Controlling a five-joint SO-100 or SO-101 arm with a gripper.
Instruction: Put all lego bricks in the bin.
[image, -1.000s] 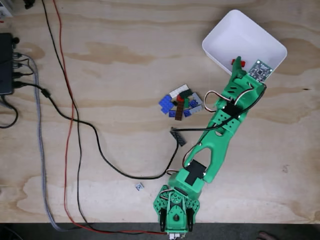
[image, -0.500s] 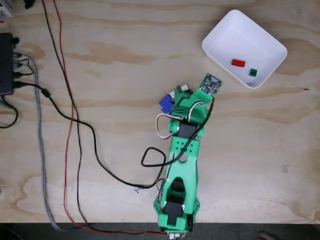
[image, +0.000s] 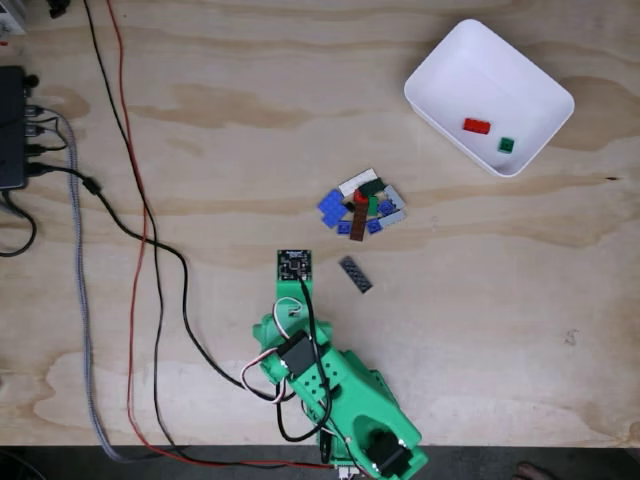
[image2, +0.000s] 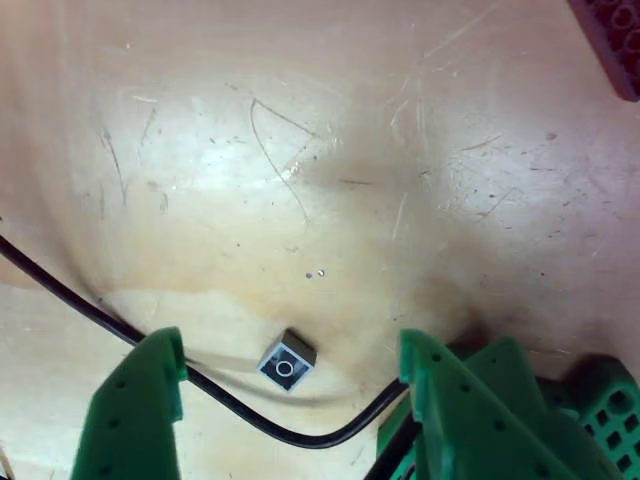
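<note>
Other view: gripper spread wide, green fingers either side of a small grey brick on the wood table, black cable crossing beside it. Fixed view: brick pile mid-table, dark plate near it, bin far right holding red brick and green brick.

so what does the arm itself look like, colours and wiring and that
The arm is bright green 3D-printed plastic with black servo blocks set into its joints. White and black cables loop beside its middle links, and a small dark square circuit board sits at the tip. The end effector has two green fingers dotted with small holes.
</note>
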